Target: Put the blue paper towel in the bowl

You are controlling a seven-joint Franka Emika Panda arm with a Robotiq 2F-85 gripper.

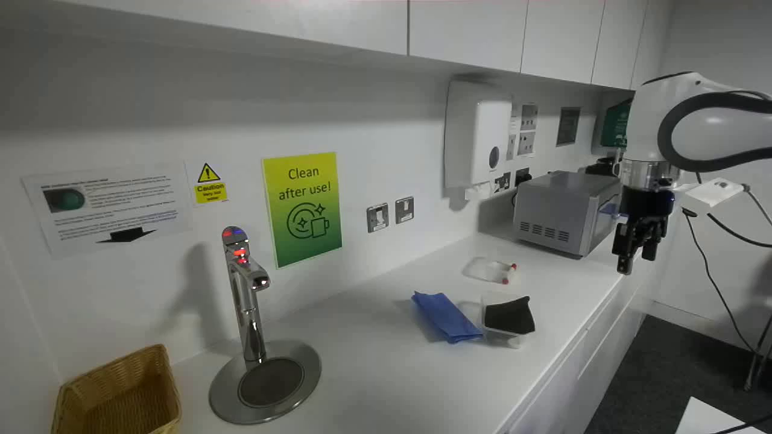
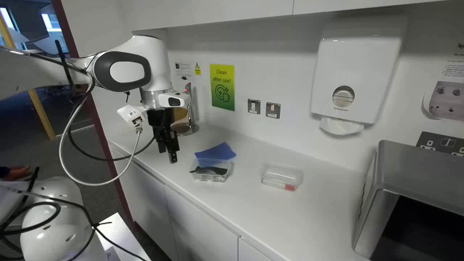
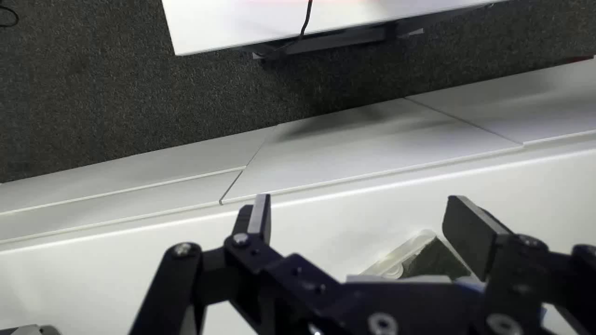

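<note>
The blue paper towel (image 1: 446, 318) is lying folded on the desk (image 1: 374, 377), well in from the front edge, on the side toward the back edge and the corner by the tap (image 1: 246, 301). One end is reaching right up to a clear tub (image 2: 210, 177), though the views are not settling whether they are touching. That tub, sitting nearer the front edge and holding what is looking like a dark cloth (image 1: 508, 316), is probably serving as the task's bowl; the close pairing is likely keeping the carry short. The cloth is taking up room inside, so the towel may be ending up on top of it. The gripper (image 3: 363, 217) is hanging in the air by the front edge, pointing down and spread wide, with nothing between its fingers (image 3: 469, 235); such a gap is suiting a pinch from above across the towel. A see-through box (image 2: 276, 182) with red on it is standing farther from the tap corner, seemingly playing no part.
</note>
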